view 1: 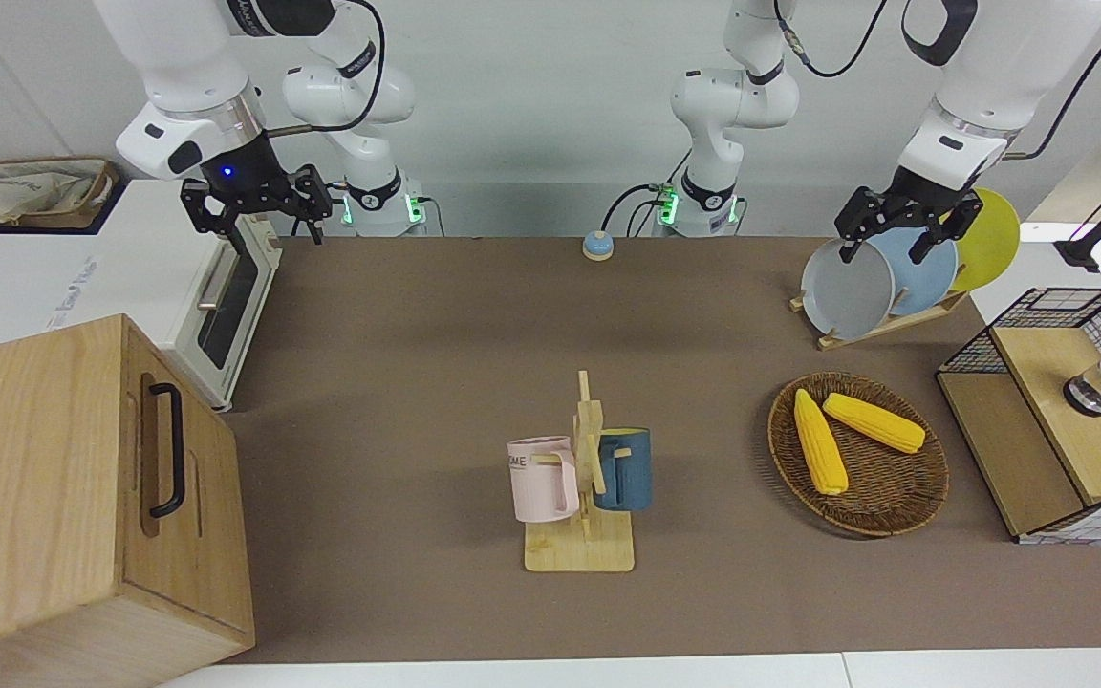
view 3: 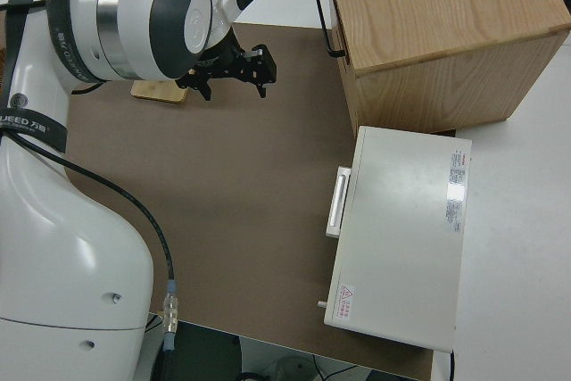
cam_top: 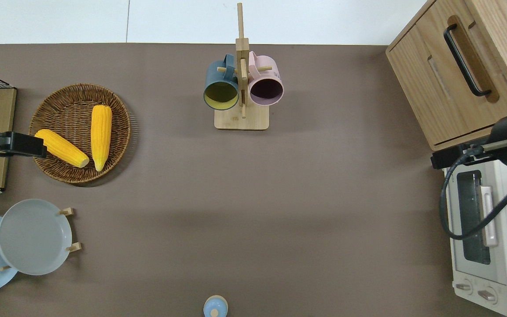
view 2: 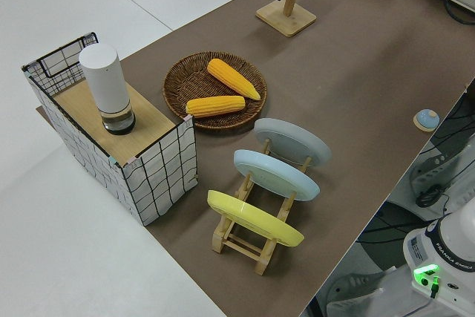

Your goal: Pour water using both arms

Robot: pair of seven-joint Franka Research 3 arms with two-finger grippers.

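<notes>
Wooden cabinet (view 1: 82, 497) nearest; both arms raised, left gripper (view 1: 906, 227) and right gripper (view 1: 254, 205) spread, pointing down.

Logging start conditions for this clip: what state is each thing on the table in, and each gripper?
Pink mug: hung on the rack, empty.
Blue mug: hung on the rack, empty.
Toaster oven: door shut.
Wooden cabinet: door shut.
Plates: three, upright in their stand.
Corn cobs: two, lying in the basket.
Left gripper: open, empty.
Right gripper: open, empty.
</notes>
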